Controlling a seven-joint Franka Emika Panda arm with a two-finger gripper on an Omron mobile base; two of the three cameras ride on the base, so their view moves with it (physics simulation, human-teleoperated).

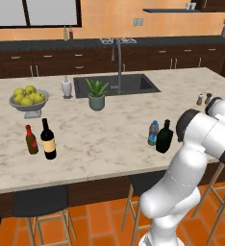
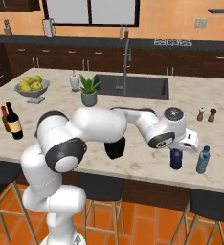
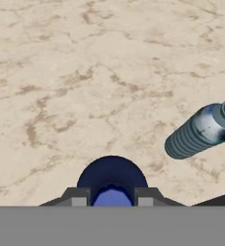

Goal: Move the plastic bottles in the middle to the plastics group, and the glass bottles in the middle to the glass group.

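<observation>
My gripper (image 2: 176,150) is shut on the top of the dark blue plastic bottle (image 2: 175,160), which stands upright near the counter's right front; from above, its round top (image 3: 112,174) sits between my fingertips (image 3: 112,197). Right beside it stands a clear water bottle (image 2: 203,160) (image 3: 201,132), apparently the plastics group. In the middle, the dark green-black glass bottle (image 1: 164,137) (image 2: 115,147) stands next to another clear water bottle (image 1: 153,133). The glass group stands at the left: the wine bottle (image 1: 48,140) (image 2: 14,122) and the red sauce bottle (image 1: 31,140) (image 2: 5,118).
A bowl of fruit (image 1: 29,98), a white dispenser (image 1: 67,88), a potted plant (image 1: 96,95) and the sink with its faucet (image 1: 118,62) lie further back. Salt and pepper shakers (image 2: 206,115) stand behind the gripper. Stools (image 1: 40,204) line the counter's front edge.
</observation>
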